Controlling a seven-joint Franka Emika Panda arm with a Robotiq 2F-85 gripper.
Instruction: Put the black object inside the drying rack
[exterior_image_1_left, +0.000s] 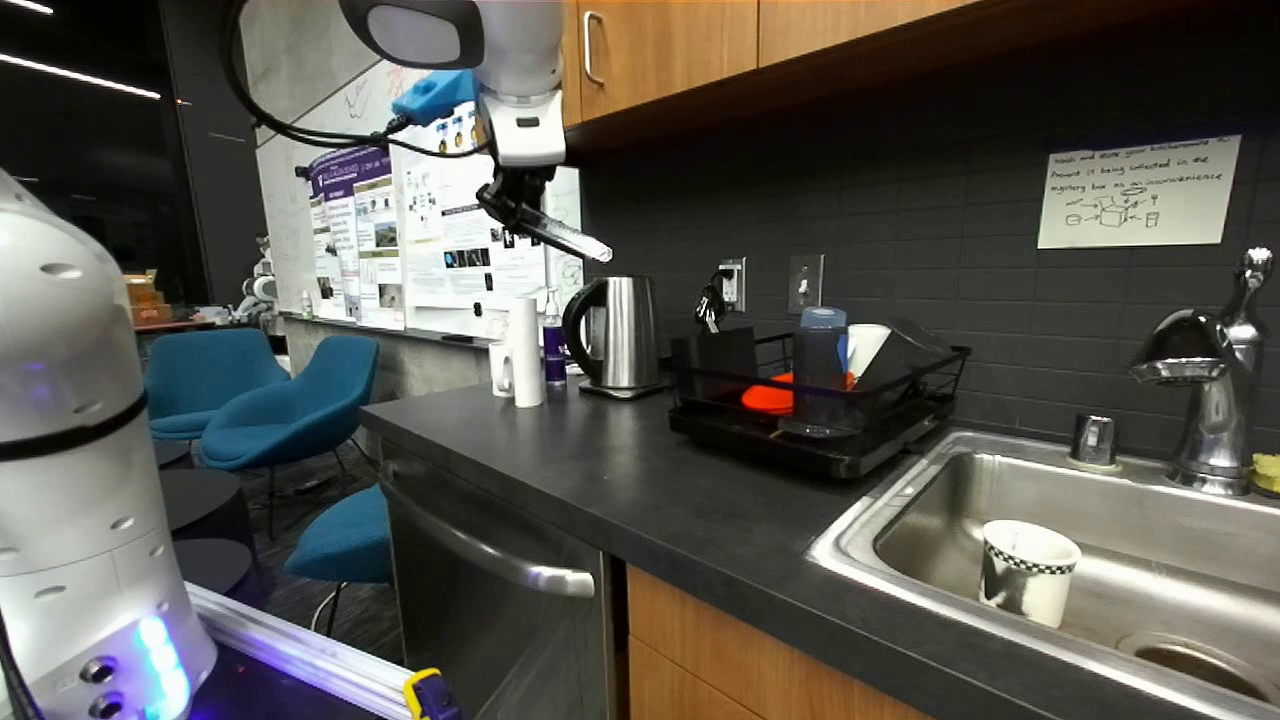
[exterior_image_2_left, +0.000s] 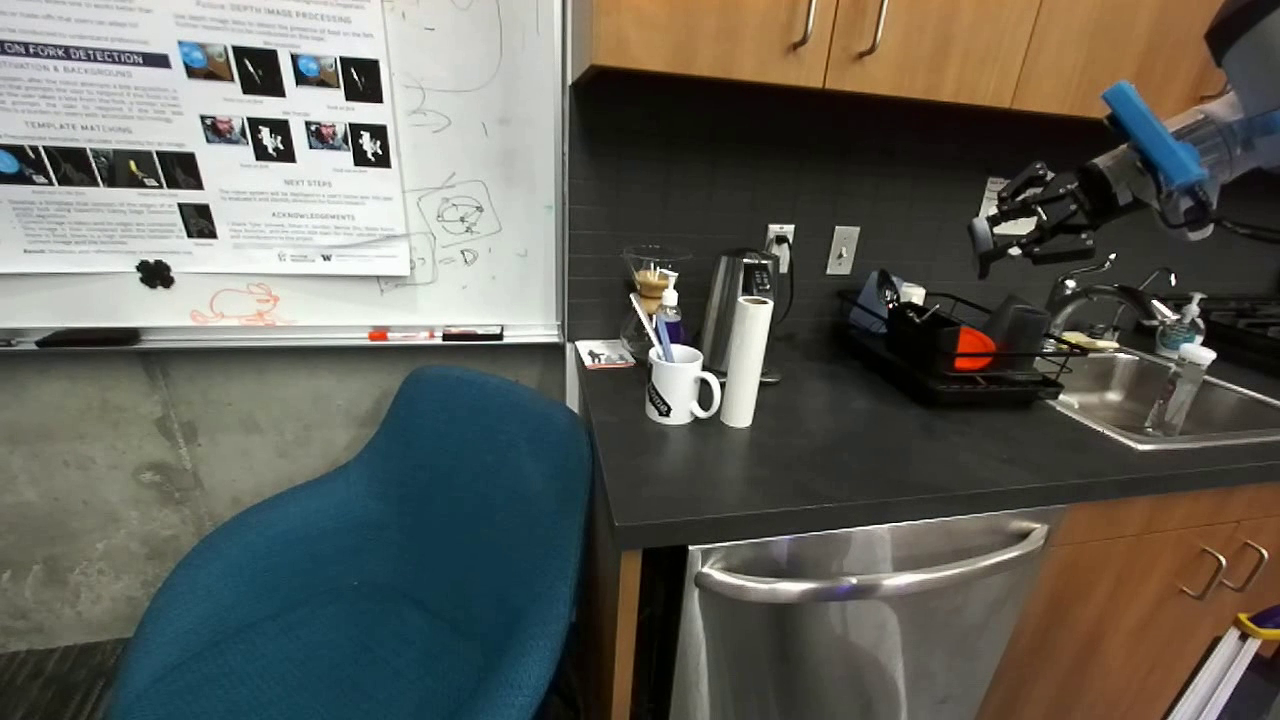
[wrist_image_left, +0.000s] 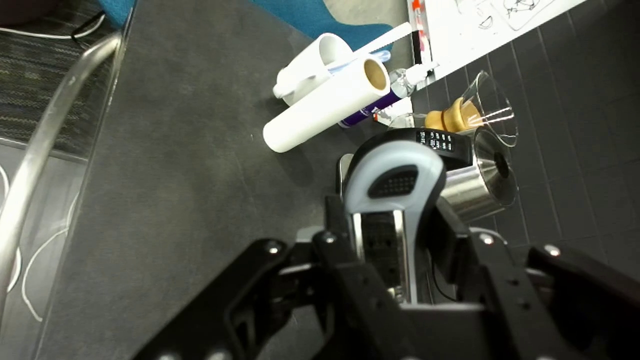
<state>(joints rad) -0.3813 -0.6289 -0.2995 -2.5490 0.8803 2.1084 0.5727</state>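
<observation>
Gripping the black object (wrist_image_left: 382, 235) across its narrow width, the claw (wrist_image_left: 389, 215) is clamped on its two long edges and holds it in the air. The piece is grey-rimmed with a dark middle; I take it for the one meant. In an exterior view it shows just above the kettle (exterior_image_1_left: 630, 335), slanting down from the claw; in the wrist view it overlaps the kettle, though I cannot tell if it is straight over it. This hold leaves the rounded end jutting free, probably so that end can lead into the rack (exterior_image_1_left: 770, 445). The rack stands beside the kettle, between it and the sink (exterior_image_1_left: 850, 545), likely so that wet things need little carrying; the kettle sits near the outlet (exterior_image_1_left: 740, 290), presumably for power. Carrying over and letting go are not yet done. Room in the rack looks tight: a caddy (exterior_image_2_left: 918, 340) stands on the kettle's side of an orange dish (exterior_image_2_left: 972, 348), with a tilted dark vessel (exterior_image_2_left: 1013, 325) farther from the kettle. The raised wire sides call for lowering from above. Away from the rack, on the kettle's other side, stand the roll (exterior_image_1_left: 526, 352), the mug (exterior_image_2_left: 674, 385) and the pump bottle (exterior_image_1_left: 555, 352), which should not hinder. The kettle could be knocked if the claw swings low, and the cabinets (exterior_image_1_left: 665, 55), hung higher than the kettle, may limit how high it can go.
</observation>
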